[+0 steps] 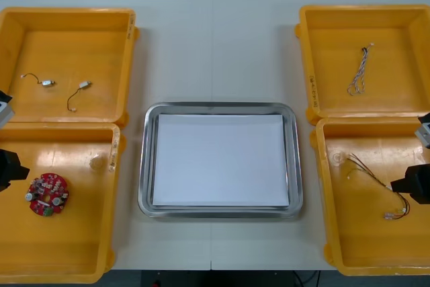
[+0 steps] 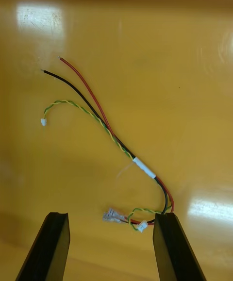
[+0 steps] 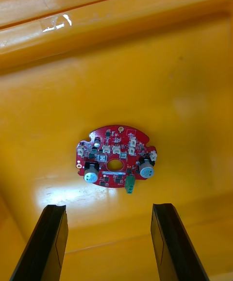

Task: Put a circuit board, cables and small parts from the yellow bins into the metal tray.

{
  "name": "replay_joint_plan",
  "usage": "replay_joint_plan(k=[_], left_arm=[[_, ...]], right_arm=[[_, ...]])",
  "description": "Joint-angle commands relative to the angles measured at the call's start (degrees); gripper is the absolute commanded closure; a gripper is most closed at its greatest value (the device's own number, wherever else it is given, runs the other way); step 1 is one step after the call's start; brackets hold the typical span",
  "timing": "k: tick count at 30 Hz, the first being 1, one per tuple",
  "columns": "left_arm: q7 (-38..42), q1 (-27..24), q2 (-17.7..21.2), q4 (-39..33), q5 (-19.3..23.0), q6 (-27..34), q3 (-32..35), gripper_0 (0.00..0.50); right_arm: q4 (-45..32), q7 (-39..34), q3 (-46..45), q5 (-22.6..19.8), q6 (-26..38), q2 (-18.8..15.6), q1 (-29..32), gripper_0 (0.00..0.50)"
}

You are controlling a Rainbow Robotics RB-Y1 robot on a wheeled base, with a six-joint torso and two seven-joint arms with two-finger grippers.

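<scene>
1. Judging by the metal tray (image 1: 220, 107), white inside and bare, nothing has been delivered yet, and both pickups lie ahead.
2. Over one yellow bin (image 1: 67, 260) hangs the left gripper (image 3: 108, 208), its fingers spread wide and holding nothing.
3. Beyond its fingertips, centred between them, the circuit board (image 3: 116, 156) lies flat on the bin floor. I would advance until the fingers flank its rim, then descend squarely and close on the edges rather than the raised components.
4. The right gripper (image 2: 111, 216) is likewise spread and empty above the red, black and yellow cable (image 2: 110, 134). The cable's looped end sits between the fingers, very close to one of them.
5. Aiming at the white tape (image 2: 144, 168), just beyond that finger, should catch every strand. The tiny plugs (image 2: 142, 226) would likely slip.
</scene>
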Motion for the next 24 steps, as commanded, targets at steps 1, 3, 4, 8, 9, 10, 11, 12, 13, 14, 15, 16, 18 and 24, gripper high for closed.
replay_joint_plan(k=[1,3,4,8,9,10,11,12,13,14,15,16,18,24], left_arm=[[-8.2,4.0,2.8,-2.0,0.9,-3.3,-0.6,0.0],[-10.1,5.6,2.8,-2.1,1.0,-5.5,-0.6,0.0],[-10.6,6.1,2.8,-2.0,1.0,-6.0,-0.5,0.0],[-13.4,8.5,2.8,-2.1,0.7,-9.5,-1.3,0.0],[-13.9,9.0,2.8,-2.0,0.4,-10.3,-1.5,0.0],[-14.0,9.6,2.7,-2.0,0.3,-11.3,-1.8,0.0],[-14.1,10.0,2.8,-2.0,0.2,-12.3,-2.2,0.0],[-14.1,10.4,2.8,-2.0,0.0,-13.0,-2.6,0.0],[-14.2,10.9,2.8,-2.0,-0.1,-14.1,-3.0,0.0],[-14.3,11.2,2.8,-2.0,-0.3,-14.5,-3.3,0.0],[-14.4,11.6,2.8,-2.0,-0.4,-15.4,-3.7,0.0],[-14.6,12.0,2.8,-2.0,-0.7,-16.1,-4.0,0.0],[-15.0,12.4,2.8,-2.0,-1.1,-16.4,-4.5,0.0],[-16.4,13.6,2.7,-2.0,-2.4,-17.1,-5.5,0.0]], right_arm=[[1.1,5.3,-0.1,0.9,-2.9,0.2,1.0,0.0],[2.0,7.3,1.1,1.6,-5.0,0.0,1.1,0.0],[2.0,7.8,1.3,1.7,-5.6,-0.1,1.0,0.0],[3.2,11.7,3.2,3.4,-9.1,-0.2,1.0,0.0],[3.5,12.2,3.4,3.8,-9.5,-0.1,1.0,0.0],[3.7,13.0,3.7,4.2,-10.0,-0.1,1.0,0.0],[3.8,13.8,4.0,4.5,-10.3,-0.2,1.0,0.0],[3.9,14.5,4.3,4.8,-10.5,-0.3,1.0,0.0],[3.9,15.2,4.8,5.3,-10.9,-0.9,1.0,0.0],[3.9,15.2,5.2,5.6,-11.1,-1.0,1.0,0.0],[3.9,15.3,5.9,5.9,-11.6,-1.6,1.0,0.0],[3.9,15.2,6.8,6.3,-12.5,-2.2,1.0,0.0],[3.8,15.1,8.5,6.9,-14.2,-3.0,1.0,0.0],[3.9,15.2,10.6,8.9,-16.6,-3.8,0.9,0.0]])
